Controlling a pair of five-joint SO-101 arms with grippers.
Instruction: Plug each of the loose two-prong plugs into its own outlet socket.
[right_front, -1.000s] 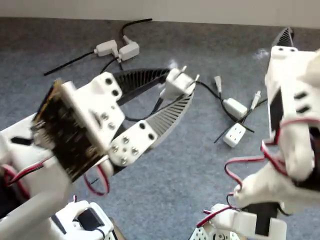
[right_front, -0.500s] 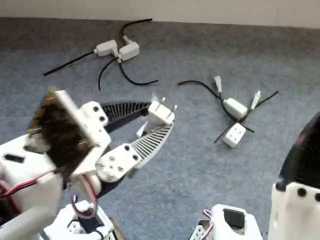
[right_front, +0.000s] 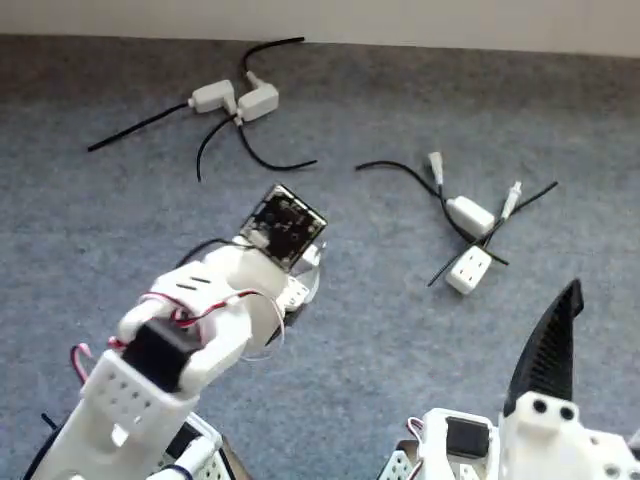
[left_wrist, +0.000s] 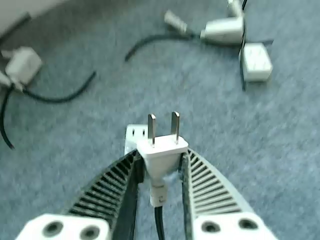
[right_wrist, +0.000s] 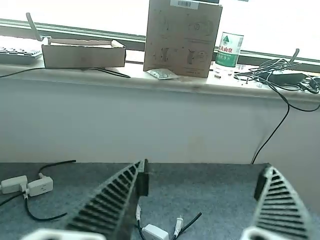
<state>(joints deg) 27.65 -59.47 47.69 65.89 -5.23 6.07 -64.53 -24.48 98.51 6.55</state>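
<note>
Left tool (left_wrist: 161, 158) lower than a second ago, clenched on plug (left_wrist: 162, 150), prongs (left_wrist: 174, 127) straight ahead toward socket (left_wrist: 133, 136); right tool (right_wrist: 205, 166) open.

Loose plugs (right_front: 470, 213), sockets (right_front: 468, 268) on grey carpet (right_front: 400, 340)

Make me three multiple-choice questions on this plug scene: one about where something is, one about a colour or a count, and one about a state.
1. How is the right gripper?
A. Shut on a plug
B. Shut on nothing
C. Open

2. Where is the white plug nearest the left wrist camera?
A. Held in the left gripper
B. Held in the right gripper
C. Lying loose, untouched

3. What colour is its cord?
A. Red
B. Black
C. Yellow

Answers:
1 C, its fingers stand wide apart with nothing between them.
2 A, both fingers press on the plug's body.
3 B, the cord leaving the white body is black.
</note>
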